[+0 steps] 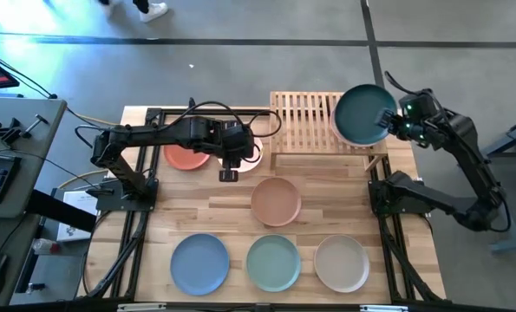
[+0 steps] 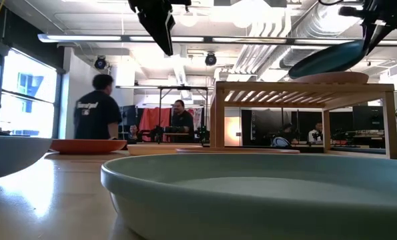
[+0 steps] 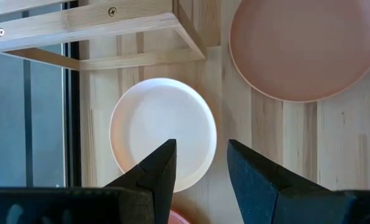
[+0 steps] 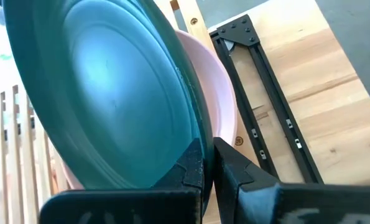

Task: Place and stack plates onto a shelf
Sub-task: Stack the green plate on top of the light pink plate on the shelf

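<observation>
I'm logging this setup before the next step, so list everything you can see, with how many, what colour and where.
dark teal plate: one, tilted above the shelf's right end, held at its rim
pink plate: one, on the shelf under the teal one
shelf: one, pale wooden slats, back of the table
rust red plate: one, back left of the table
pale plate: one, beside the red one, below the left end effector
salmon plate: one, table centre
light blue plate: one, front left
mint plate: one, front middle
beige plate: one, front right
table: one, butcher-block wood
people: several, in the room behind
left end effector: open, above the pale plate
right end effector: shut on the teal plate's rim
</observation>
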`<state>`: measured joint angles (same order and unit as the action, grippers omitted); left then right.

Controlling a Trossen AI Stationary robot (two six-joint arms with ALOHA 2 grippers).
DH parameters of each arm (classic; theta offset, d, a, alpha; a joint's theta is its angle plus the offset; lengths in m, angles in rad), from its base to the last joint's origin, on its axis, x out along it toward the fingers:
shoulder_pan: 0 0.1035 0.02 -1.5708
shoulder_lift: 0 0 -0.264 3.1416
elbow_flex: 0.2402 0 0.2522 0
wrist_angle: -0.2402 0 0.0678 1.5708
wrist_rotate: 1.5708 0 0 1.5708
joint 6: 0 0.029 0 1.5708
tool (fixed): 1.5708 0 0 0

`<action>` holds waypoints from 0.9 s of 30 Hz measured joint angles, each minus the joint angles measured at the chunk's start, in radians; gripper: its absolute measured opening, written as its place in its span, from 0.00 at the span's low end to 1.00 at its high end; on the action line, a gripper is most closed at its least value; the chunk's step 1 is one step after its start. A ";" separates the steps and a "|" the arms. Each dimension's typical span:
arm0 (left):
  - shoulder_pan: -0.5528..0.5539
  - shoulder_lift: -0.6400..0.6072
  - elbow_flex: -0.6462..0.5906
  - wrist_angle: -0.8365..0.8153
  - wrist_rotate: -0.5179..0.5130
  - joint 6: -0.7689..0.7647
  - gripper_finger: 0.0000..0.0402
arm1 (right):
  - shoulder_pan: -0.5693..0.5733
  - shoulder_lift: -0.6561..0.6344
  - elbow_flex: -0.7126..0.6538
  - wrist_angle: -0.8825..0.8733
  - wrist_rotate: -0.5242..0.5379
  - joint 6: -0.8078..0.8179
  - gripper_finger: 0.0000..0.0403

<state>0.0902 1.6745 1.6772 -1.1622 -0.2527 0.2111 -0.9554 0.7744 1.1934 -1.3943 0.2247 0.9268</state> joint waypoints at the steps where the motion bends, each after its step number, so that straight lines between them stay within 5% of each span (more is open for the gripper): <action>1: 0.000 0.000 0.000 0.000 0.000 0.000 0.33 | 0.000 0.006 0.000 0.002 0.000 -0.002 0.00; 17: 0.000 0.000 0.000 0.000 0.000 0.000 0.33 | 0.000 0.045 0.000 0.015 0.032 -0.019 0.01; 27: 0.001 0.000 0.000 0.000 0.000 0.011 0.33 | 0.000 0.045 0.000 0.016 0.056 -0.029 0.18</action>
<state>0.0913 1.6745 1.6772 -1.1622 -0.2527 0.2222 -0.9554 0.8192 1.1934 -1.3781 0.2805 0.8976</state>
